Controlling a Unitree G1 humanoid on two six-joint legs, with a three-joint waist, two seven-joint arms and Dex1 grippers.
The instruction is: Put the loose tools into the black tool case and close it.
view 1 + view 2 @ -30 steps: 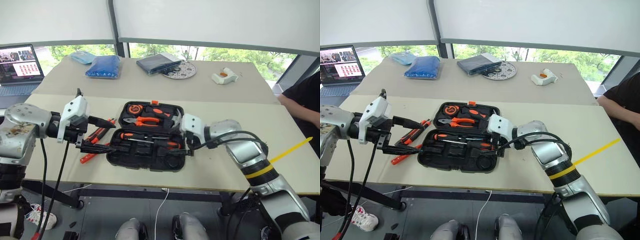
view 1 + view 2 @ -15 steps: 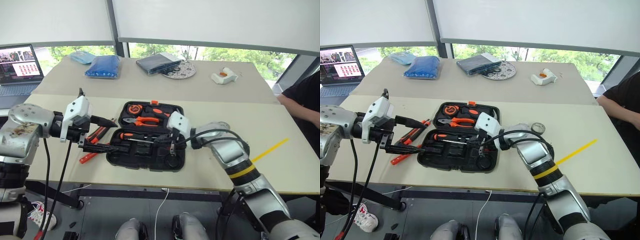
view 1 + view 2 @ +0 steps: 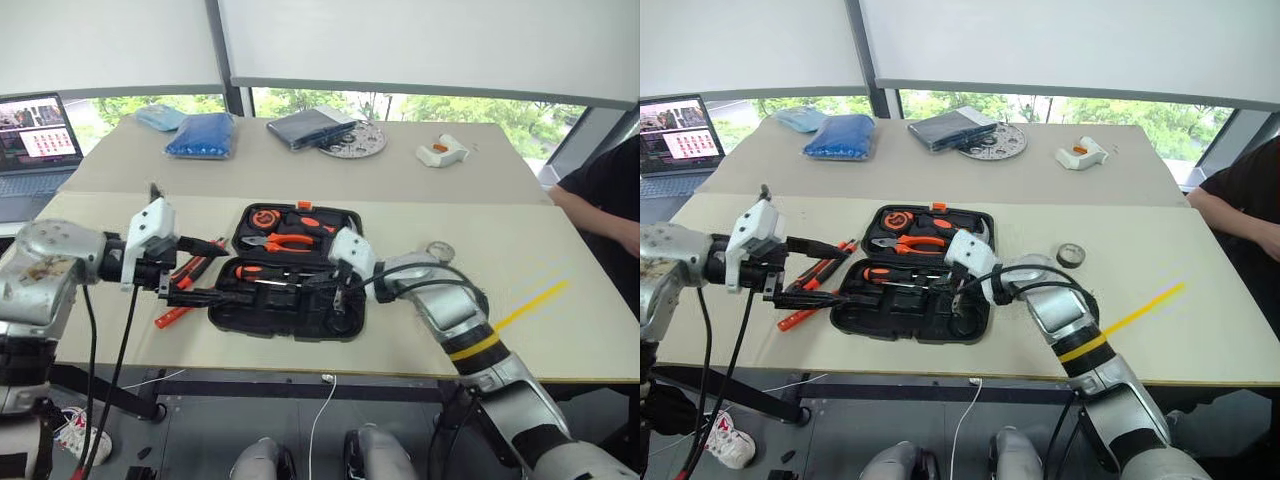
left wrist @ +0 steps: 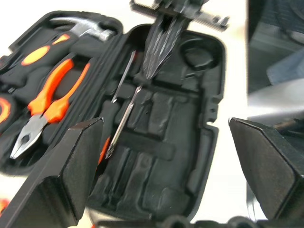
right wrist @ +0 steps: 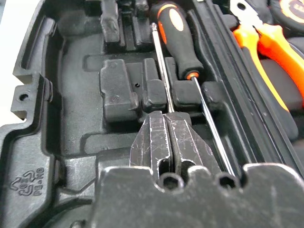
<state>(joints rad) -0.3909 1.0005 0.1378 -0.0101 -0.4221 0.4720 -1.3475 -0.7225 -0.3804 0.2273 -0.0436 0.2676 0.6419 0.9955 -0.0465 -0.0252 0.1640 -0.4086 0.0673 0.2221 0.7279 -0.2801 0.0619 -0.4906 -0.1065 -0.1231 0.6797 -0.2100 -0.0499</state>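
The black tool case [image 3: 300,318] lies open on the table, with pliers [image 3: 285,240] and a hammer in its far half. An orange-black screwdriver [image 5: 178,33] lies in the near half, its shaft running beside a second steel shaft. My right gripper [image 5: 166,137] hovers low over that near half, its fingers shut together above the shafts with nothing between them. My left gripper [image 3: 212,270] is open at the case's left edge. Under it on the table lie loose orange-black tools [image 3: 825,265] and a slim orange tool [image 3: 800,315]. A small dark tape roll [image 3: 1070,255] sits right of the case.
A laptop [image 3: 35,130] stands at the far left. Blue bags [image 3: 205,135], a dark pouch [image 3: 310,125], a round disc [image 3: 355,145] and a white-orange object [image 3: 440,152] line the back. A person [image 3: 600,190] sits at the right edge. A yellow strip [image 3: 530,305] lies near the front right.
My right gripper has moved from the case's right edge leftward over its near half and has shut. The tape roll now shows beside its forearm. My left gripper sank a little.
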